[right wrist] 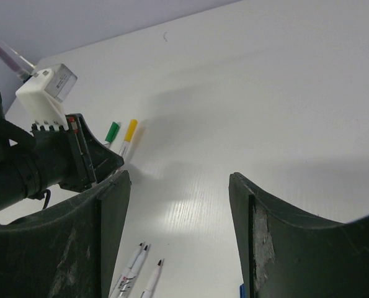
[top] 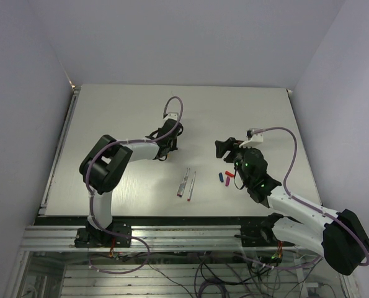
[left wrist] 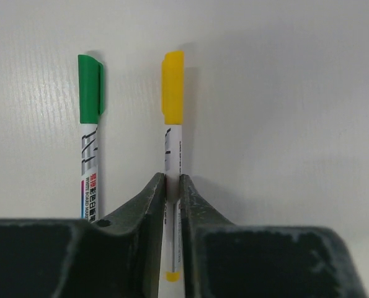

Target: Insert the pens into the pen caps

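My left gripper (left wrist: 173, 180) is shut on the white barrel of a pen with a yellow cap (left wrist: 172, 96) on its end, lying on the table. A pen with a green cap (left wrist: 90, 89) lies parallel just left of it. In the top view the left gripper (top: 164, 153) covers both. Three uncapped pens (top: 184, 182) lie at mid-table and show in the right wrist view (right wrist: 134, 266). A blue cap (top: 220, 177) and a red cap (top: 229, 174) lie loose to their right. My right gripper (right wrist: 178, 180) is open and empty, raised above the table near the caps (top: 222, 148).
The white table ends at a metal rail along the near edge (top: 172, 231) and the left side (top: 59, 155). Grey walls stand to the left, the back and the right. The left wrist camera housing (right wrist: 46, 93) shows in the right wrist view.
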`<state>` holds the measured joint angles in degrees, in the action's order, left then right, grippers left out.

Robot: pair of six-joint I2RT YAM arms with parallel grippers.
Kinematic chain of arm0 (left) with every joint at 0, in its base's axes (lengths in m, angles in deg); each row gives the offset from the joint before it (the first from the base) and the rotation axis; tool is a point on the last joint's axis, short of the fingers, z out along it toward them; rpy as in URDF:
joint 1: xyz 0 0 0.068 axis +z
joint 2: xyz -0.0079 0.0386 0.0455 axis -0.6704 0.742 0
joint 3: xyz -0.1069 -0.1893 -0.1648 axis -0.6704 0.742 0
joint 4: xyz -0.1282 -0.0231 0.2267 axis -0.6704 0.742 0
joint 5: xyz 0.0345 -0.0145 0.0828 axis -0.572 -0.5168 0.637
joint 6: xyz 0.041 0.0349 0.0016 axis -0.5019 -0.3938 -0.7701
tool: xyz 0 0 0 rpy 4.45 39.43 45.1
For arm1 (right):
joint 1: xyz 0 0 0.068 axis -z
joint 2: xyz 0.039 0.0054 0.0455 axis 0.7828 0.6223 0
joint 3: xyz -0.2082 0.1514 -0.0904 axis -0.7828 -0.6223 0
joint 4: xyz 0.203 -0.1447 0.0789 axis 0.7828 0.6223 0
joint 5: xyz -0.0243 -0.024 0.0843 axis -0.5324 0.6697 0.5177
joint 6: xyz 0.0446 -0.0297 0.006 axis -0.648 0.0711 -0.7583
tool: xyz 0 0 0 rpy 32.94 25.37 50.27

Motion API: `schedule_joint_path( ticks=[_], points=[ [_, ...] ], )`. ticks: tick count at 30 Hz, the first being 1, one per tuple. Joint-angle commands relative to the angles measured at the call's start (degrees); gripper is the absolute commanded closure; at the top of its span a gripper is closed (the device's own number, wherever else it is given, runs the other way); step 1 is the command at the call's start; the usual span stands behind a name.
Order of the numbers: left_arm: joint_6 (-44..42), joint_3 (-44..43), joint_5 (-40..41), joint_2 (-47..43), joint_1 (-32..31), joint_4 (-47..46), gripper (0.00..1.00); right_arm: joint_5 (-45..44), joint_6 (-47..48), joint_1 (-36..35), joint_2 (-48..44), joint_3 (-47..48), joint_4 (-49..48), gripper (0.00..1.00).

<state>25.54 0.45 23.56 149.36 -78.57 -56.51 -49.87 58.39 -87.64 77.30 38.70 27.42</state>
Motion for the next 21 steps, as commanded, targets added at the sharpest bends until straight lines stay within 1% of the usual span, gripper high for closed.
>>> schedule_joint_path(
  ticks=[1, 6, 9, 10, 12, 13, 14, 18, 21],
  points=[
    [0.9, -1.9, 0.6, 1.0, 0.6, 1.0, 0.73, -0.1, -0.2, -0.2, 0.3, 0.9, 0.2, 0.36],
    [0.8, -2.3, 1.0, 0.3, 0.7, 1.2, 0.59, -0.3, -0.2, -0.2, 0.5, 0.8, 0.1, 0.35],
    [0.2, -2.8, 1.0, -1.1, 0.7, 1.5, 0.56, -0.5, -0.7, -0.2, 0.5, 0.8, -0.3, 0.34],
    [0.0, -2.9, 1.1, -1.8, 0.7, 1.6, 0.56, -0.6, -1.0, -0.2, 0.5, 0.8, -0.7, 0.31],
    [-0.4, -2.9, 0.9, -3.5, 0.7, 1.7, 0.55, -0.7, -2.6, -0.2, 0.3, 1.0, -0.9, 0.12],
    [-0.6, -2.6, 0.6, -4.5, 0.7, 1.7, 0.55, -0.7, -3.2, -0.2, 0.3, 1.1, -0.6, 0.05],
    [-0.6, -2.3, -0.1, -5.6, 0.7, 1.6, 0.55, -0.7, -3.7, -0.2, 0.2, 1.3, -0.3, 0.01],
    [-0.8, -0.3, -3.1, -10.4, 0.7, 1.0, 0.55, -0.9, -1.7, -0.2, 0.4, 1.5, 0.5, 0.0],
    [-1.3, 1.2, -4.0, -13.8, 0.4, 2.3, 0.55, -2.2, 0.7, -0.2, 0.7, 1.6, 1.2, 0.0]
  ],
)
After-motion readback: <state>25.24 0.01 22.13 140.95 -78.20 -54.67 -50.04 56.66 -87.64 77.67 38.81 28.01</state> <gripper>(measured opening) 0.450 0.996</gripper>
